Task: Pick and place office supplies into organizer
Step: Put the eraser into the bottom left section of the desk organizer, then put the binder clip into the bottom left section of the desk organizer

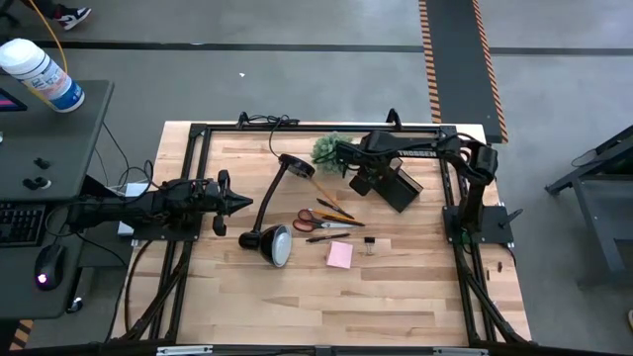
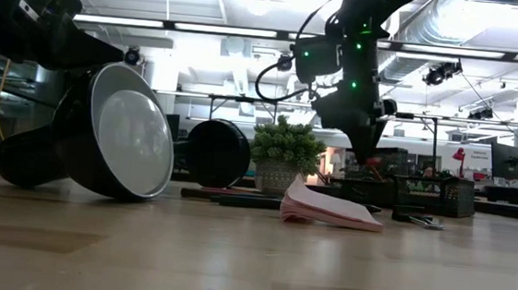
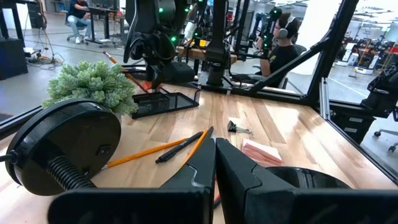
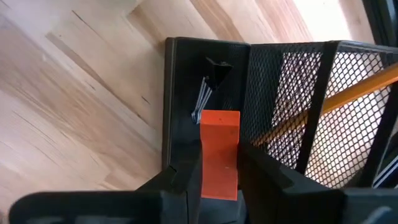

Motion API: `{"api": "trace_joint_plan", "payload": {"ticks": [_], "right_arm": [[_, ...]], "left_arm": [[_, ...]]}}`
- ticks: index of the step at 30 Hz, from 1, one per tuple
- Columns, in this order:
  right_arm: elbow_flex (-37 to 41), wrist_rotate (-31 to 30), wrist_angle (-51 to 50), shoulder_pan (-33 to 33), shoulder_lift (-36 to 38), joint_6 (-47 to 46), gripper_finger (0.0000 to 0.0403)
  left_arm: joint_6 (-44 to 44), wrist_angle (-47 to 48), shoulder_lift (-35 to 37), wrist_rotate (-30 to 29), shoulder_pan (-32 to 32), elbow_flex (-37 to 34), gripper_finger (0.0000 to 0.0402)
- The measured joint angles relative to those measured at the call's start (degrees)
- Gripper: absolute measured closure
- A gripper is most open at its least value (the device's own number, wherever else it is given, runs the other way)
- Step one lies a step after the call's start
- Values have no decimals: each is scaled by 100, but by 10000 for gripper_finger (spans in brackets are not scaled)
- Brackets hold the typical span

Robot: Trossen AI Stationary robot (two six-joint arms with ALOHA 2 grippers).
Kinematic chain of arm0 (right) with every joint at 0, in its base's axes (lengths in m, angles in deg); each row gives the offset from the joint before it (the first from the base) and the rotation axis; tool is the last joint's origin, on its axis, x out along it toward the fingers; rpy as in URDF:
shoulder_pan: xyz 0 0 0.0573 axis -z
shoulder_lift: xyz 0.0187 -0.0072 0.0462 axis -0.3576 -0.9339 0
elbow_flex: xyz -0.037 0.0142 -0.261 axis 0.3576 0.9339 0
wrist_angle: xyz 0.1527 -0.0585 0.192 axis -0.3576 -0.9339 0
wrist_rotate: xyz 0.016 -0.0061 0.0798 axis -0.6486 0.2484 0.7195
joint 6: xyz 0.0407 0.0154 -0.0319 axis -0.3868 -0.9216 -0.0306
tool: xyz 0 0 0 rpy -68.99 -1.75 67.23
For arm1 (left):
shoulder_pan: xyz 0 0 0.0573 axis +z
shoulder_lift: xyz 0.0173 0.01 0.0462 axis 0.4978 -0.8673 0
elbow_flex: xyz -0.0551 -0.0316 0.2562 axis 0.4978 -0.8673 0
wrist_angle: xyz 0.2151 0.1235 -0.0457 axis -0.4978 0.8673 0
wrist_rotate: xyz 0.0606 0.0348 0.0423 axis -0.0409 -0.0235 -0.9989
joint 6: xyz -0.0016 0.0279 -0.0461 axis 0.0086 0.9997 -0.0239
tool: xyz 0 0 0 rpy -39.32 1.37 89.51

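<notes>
Holding an orange block (image 4: 219, 152) between its fingers, the right pincer (image 4: 219, 180) hangs over the organizer (image 1: 394, 184) at the worktop's (image 1: 396, 297) far side, so you're likely lined up to drop it in. A binder clip (image 4: 210, 84) already lies in that shallow tray; an orange pencil shows behind the mesh. Scissors (image 1: 315, 220), pens, pink pad (image 1: 340, 255) and another clip (small, black) wait mid-worktop. Left pincer (image 1: 237, 204) sits clenched, empty.
</notes>
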Motion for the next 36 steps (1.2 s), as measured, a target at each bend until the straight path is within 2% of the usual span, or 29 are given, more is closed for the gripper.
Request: {"api": "trace_joint_plan", "payload": {"ticks": [22,36], "right_arm": [[0,36,48,-1,0,-14,313],[0,20,29,-35,0,-13,205]], "left_arm": [[0,0,0,0,0,0,401],[0,1,0,0,1,0,401]]}}
